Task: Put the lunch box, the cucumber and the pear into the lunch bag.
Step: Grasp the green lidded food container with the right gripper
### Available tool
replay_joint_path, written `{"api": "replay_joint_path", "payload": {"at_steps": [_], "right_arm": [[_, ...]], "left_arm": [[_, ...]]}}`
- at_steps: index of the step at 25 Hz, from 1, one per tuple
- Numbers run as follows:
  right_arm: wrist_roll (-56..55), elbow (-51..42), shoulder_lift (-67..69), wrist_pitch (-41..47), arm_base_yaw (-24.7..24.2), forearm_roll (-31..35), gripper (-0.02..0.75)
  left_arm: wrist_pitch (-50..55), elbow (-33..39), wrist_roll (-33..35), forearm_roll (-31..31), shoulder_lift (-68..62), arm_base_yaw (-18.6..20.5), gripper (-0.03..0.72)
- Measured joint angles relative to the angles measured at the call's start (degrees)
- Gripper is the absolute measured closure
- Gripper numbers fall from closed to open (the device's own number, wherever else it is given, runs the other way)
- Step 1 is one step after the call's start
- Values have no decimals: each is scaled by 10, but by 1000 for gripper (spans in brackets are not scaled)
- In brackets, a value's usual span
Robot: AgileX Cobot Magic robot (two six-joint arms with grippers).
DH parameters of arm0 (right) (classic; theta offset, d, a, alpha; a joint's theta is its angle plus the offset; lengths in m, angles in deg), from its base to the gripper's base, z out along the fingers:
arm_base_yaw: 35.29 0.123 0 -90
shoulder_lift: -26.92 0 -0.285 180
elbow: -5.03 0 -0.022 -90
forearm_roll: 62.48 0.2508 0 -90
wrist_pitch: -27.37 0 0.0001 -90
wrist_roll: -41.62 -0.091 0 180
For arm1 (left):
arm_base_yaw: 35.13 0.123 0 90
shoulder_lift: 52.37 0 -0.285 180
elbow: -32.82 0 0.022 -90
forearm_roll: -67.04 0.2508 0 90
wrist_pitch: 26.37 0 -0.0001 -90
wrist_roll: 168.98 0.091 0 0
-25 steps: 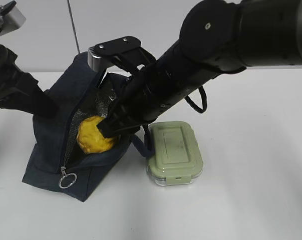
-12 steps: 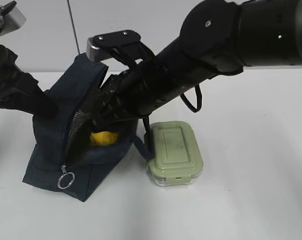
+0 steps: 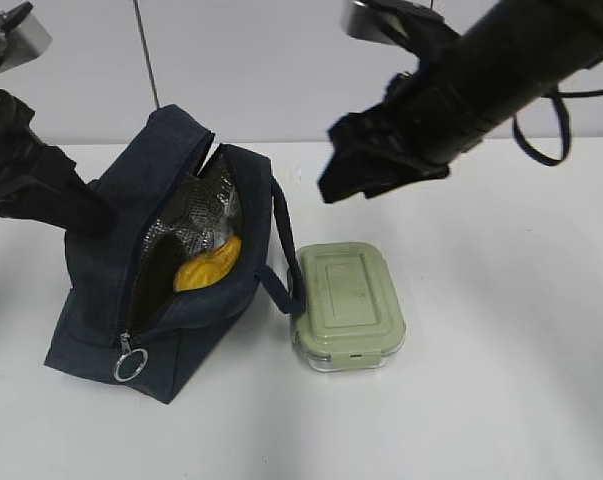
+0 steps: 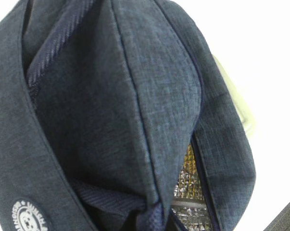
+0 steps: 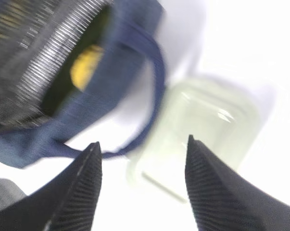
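The navy lunch bag [image 3: 101,300] stands at the left with its top unzipped, silver lining showing. The yellow pear [image 3: 206,268] lies inside the opening and shows in the right wrist view as the pear [image 5: 84,70]. The sage-lidded lunch box [image 3: 349,305] sits on the table just right of the bag. My right gripper [image 3: 346,180] hangs open and empty above both; in its own view the gripper [image 5: 142,140] is over the lunch box [image 5: 202,130]. My left arm reaches the bag's left wall, shut on the fabric; its view is filled by the bag [image 4: 111,96]. The cucumber is out of view.
The bag's loop handle [image 3: 281,285] droops against the lunch box. A silver ring pull [image 3: 131,365] hangs at the bag's front corner. The white table [image 3: 501,380] stretches to the right and front. A wall stands behind.
My right gripper opened and left the pear in the bag, then pulled out and rose up to the right. The left arm and lunch box stayed put.
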Motion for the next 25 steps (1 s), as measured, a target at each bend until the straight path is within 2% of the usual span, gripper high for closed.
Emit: {"api": "replay_joint_path", "payload": {"at_steps": [4,7,11,19,25], "right_arm": [[53,-5,36,86,-95,68,307],[90,-5,76,122,-126,110,307],[117,-5,120,133,-132,110,300],[154,-5,156,108,-133,131,232],[162,-5,189,97,-133,168,218]], "left_arm": [[0,0,0,0,0,0,675],[0,0,0,0,0,0,675],[1,0,0,1,0,0,675],[1,0,0,1,0,0,675],[1,0,0,1,0,0,675]]}}
